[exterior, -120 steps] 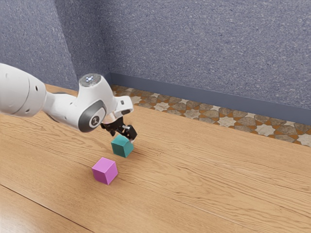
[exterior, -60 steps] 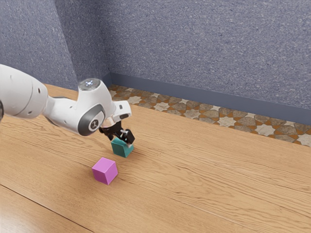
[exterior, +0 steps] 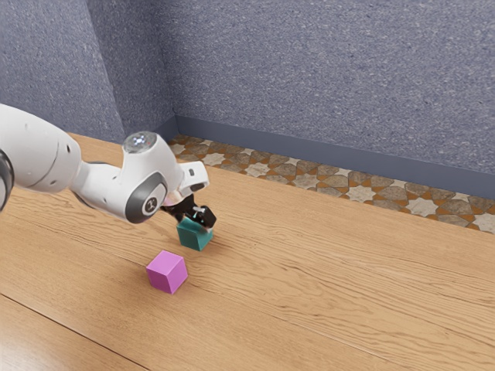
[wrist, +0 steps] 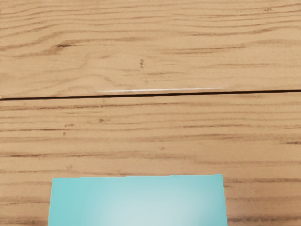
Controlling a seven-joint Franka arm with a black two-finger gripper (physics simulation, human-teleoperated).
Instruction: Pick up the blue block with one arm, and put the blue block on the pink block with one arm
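The blue block [exterior: 196, 236], a teal-blue cube, rests on the wooden table [exterior: 325, 263]. My gripper [exterior: 194, 219] is lowered onto it, open, with one black finger on each side of the block's top. In the wrist view the block's top face [wrist: 137, 200] lies directly under my hand. The pink block [exterior: 167, 271] sits on the table a short way in front of the blue one, toward the exterior view's lower left, apart from it.
Blue-grey walls [exterior: 325, 69] stand behind the table, with a strip of patterned floor tiles [exterior: 348, 185] between the table's far edge and the wall. Bare wood stretches across the exterior view's right.
My hand has come down from just above the blue block until its fingers straddle the block's top. Neither block has moved.
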